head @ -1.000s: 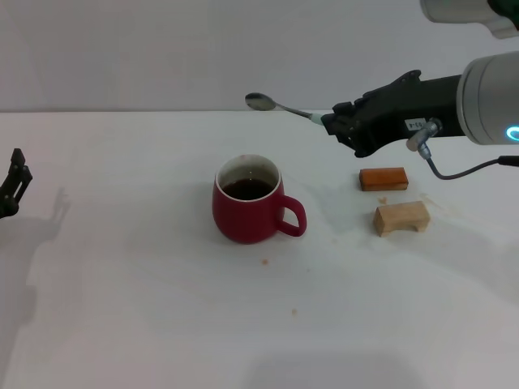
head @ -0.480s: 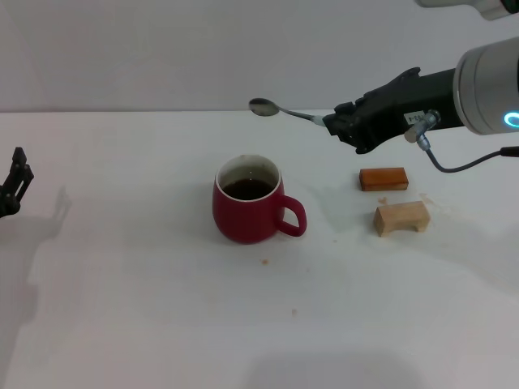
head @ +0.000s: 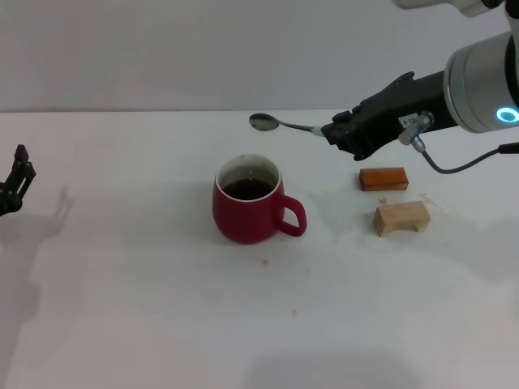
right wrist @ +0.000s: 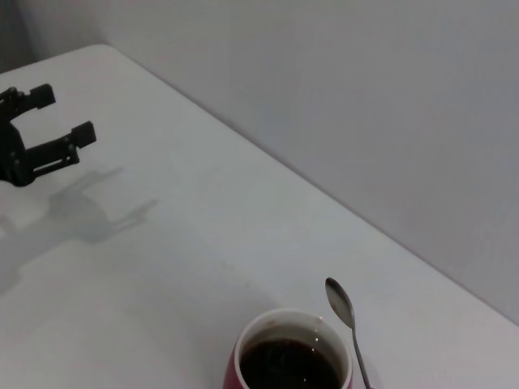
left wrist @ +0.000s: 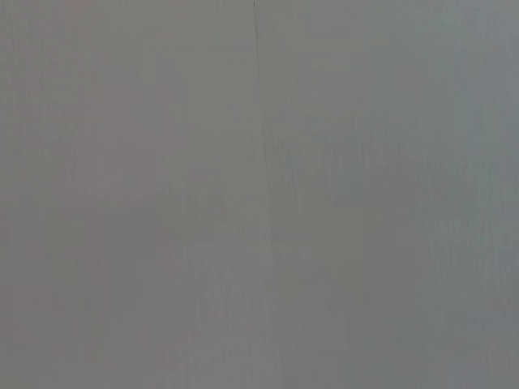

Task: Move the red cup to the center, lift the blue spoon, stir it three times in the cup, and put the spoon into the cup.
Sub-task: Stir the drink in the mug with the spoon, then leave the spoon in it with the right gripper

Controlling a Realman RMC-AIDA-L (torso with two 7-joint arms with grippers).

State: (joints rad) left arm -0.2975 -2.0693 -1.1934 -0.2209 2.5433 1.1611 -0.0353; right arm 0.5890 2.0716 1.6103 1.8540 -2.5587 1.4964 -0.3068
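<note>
The red cup (head: 250, 209) stands in the middle of the table, handle to the right, with dark liquid inside; it also shows in the right wrist view (right wrist: 288, 363). My right gripper (head: 334, 131) is shut on the blue spoon (head: 280, 125) and holds it in the air, behind and to the right of the cup. The spoon's grey bowl points left, above the cup's far rim; the end of its handle is hidden in the fingers. The spoon also shows in the right wrist view (right wrist: 345, 319). My left gripper (head: 18, 173) is open and parked at the table's left edge.
An orange-brown block (head: 383, 178) and a tan wooden block (head: 401, 217) lie to the right of the cup, below my right arm. The left gripper also shows in the right wrist view (right wrist: 49, 126). The left wrist view shows only a grey surface.
My right gripper has lowered the spoon and moved it slightly toward the cup. The cup and the left arm have not moved.
</note>
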